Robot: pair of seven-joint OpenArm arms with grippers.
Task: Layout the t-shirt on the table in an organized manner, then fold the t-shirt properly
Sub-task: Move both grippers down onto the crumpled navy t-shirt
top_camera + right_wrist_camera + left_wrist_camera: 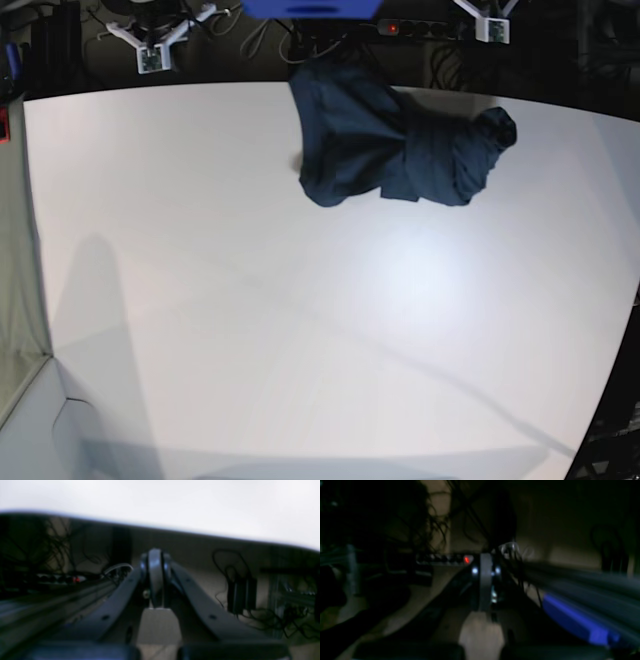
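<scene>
**Ana:** Base view first: what does the surface look like?

**Ben:** The table (250, 330) is a big matte white top with a curved edge on the right. It fills nearly the whole view. Soft grey shadows lie across its lower left, and a bright patch of light sits near the middle.

**Ana:** And the t-shirt?

**Ben:** The t-shirt (395, 145) lies bunched in a dark navy heap at the far edge of the table, right of centre. It is crumpled, not spread out, and one part reaches back to the far rim.

**Ana:** What is beyond the table?

**Ben:** A dark floor with tangled cables. A power strip (405, 28) with a red light lies just behind the shirt, and something blue (310, 8) hangs at the top edge.

**Ana:** The grippers?

**Ben:** Neither arm is over the table. The left gripper (485, 580) shows in its own wrist view, dim and blurred, with its jaws pressed together on nothing. The right gripper (155, 577) is likewise clenched and empty, and sits below the table's edge (175, 532), whose white top fills the upper part of that view. A black adapter (241, 593) with loose cords is off to its side.
</scene>
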